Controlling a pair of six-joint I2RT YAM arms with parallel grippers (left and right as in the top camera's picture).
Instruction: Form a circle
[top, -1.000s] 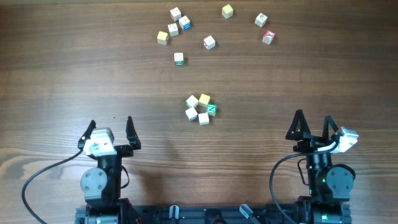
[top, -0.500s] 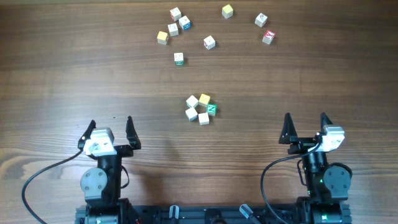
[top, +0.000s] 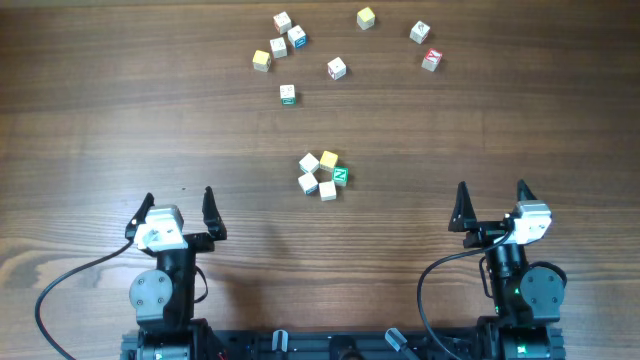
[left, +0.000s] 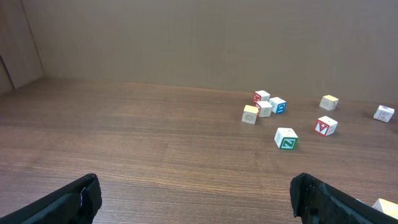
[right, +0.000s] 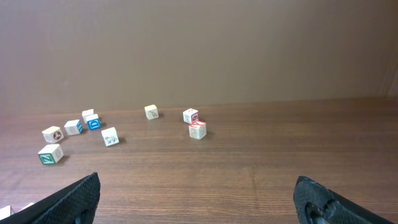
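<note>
In the overhead view the circle (top: 322, 175) is a tight little ring of cubes at mid-table: three white ones, a yellow one (top: 329, 158) and a green "N" cube (top: 340, 176). My left gripper (top: 178, 200) rests near the front edge, to the ring's lower left, open and holding nothing. To the lower right my right gripper (top: 491, 192) stands the same way, open and well apart from the ring. Each wrist view shows bare wood between that gripper's own wide-set fingers. Only a cube corner (left: 388, 206) of the ring shows.
Several loose letter cubes lie scattered along the far side: a cluster (top: 280, 40) at back left, a white-green one (top: 288, 94) nearer, a white one (top: 336, 67), a yellow one (top: 365, 17), and a white (top: 419, 32) and red (top: 431, 59) pair at back right.
The right gripper has swung from a slight rightward tilt to pointing straight ahead, shifting a little left. The left arm and all cubes have stayed put.
</note>
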